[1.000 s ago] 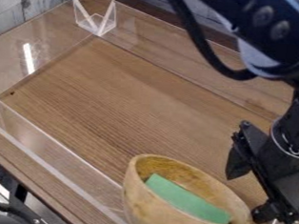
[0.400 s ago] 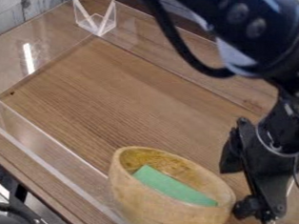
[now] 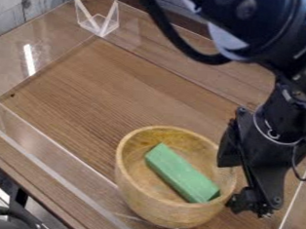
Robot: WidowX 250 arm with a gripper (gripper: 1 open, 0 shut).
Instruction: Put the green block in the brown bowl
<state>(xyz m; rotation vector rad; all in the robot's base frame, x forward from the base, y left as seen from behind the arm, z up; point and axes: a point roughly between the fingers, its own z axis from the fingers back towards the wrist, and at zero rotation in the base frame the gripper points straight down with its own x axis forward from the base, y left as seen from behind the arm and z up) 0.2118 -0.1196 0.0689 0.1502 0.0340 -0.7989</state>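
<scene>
Green block (image 3: 183, 173): lies diagonally inside the brown bowl (image 3: 137, 174), free of any grip. Bowl has shifted on the wooden surface (image 3: 118, 95) and the block turned within it over the last second. Hand (image 3: 249, 196): apart, empty, beside the rim. Placement appears complete.

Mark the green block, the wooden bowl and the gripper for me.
Flat bright green rectangular block (image 3: 181, 173), camera view, middle of its top face.
Round light-brown wooden bowl (image 3: 130, 165), camera view, left rim.
Black robot gripper (image 3: 245, 201), camera view, between its fingertips beside the bowl.
</scene>
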